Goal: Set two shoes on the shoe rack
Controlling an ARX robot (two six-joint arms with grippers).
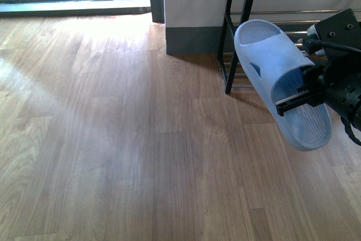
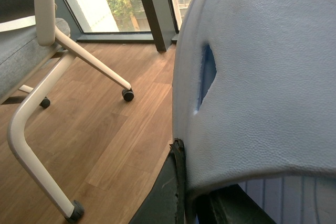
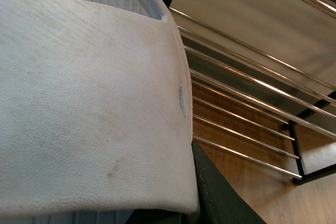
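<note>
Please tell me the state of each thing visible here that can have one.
Right claw: shut on a pale blue one-piece rubber slide, held tilted, toe upward.
Left claw: shut on a second pale blue rubber slide.
Black metal shoe rack with silver rods: standing upright, neither slide on it yet.
White-framed chair on castors: standing on the floor.

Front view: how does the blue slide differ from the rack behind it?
The slide is pale blue, one rounded piece; the shoe rack is a black frame with thin silver rods. The slide hangs tilted above the floor, pinched by black fingers; the shoe rack stands on the floor. Both sit at the view's right.
</note>
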